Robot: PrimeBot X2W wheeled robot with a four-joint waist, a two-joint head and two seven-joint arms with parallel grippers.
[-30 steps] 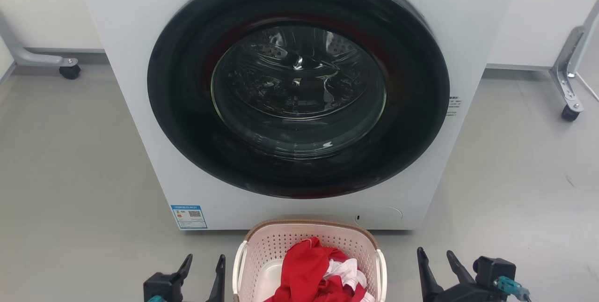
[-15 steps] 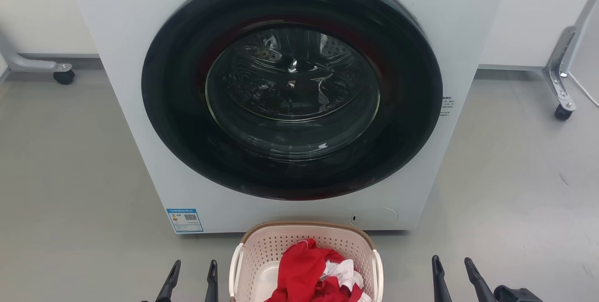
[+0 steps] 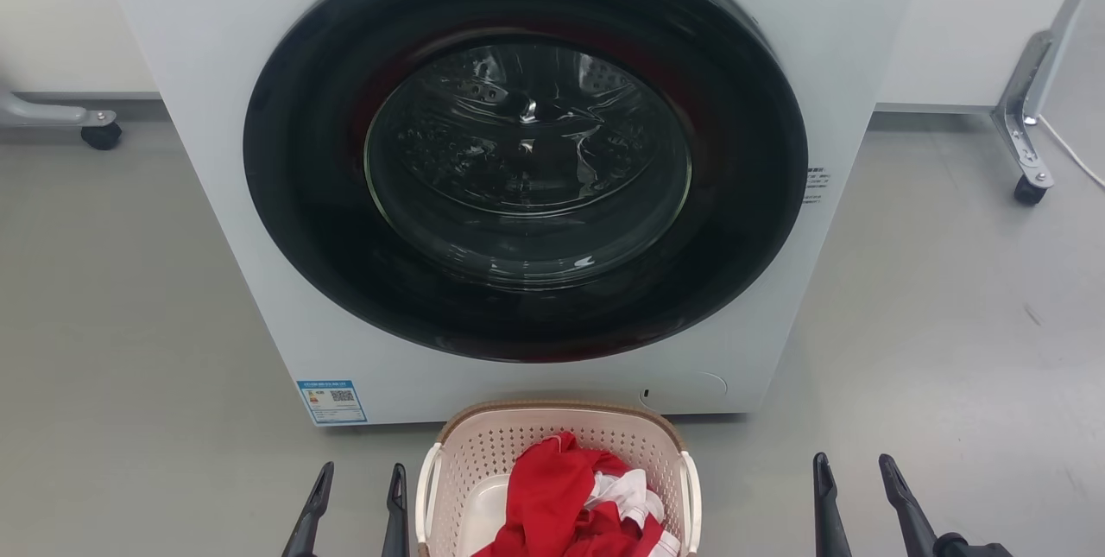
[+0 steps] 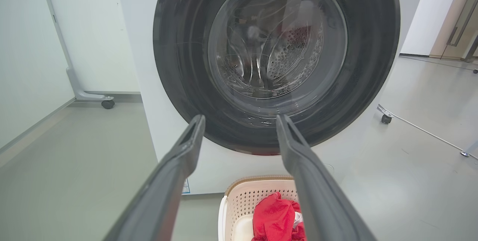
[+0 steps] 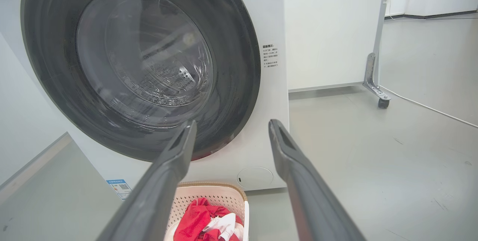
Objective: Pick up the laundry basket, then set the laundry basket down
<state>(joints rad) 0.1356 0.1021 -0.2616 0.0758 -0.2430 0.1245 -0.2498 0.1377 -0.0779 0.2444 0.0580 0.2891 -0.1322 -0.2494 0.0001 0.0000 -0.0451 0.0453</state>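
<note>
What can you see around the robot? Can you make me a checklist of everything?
Surface: grey floor, a few scuff marks.
Job's things: laundry basket on the floor in front of the washer, red and white clothes inside.
Clutter: nothing seen.
Grippers: left gripper and right gripper both open, holding nothing, one on each side of the basket.
Cables: white cord along the floor at the right.
Surroundings: washer door shut; white panels on wheeled feet behind.

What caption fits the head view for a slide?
Laundry basket of red and white clothes before the closed washer, left gripper and right gripper open either side.
</note>
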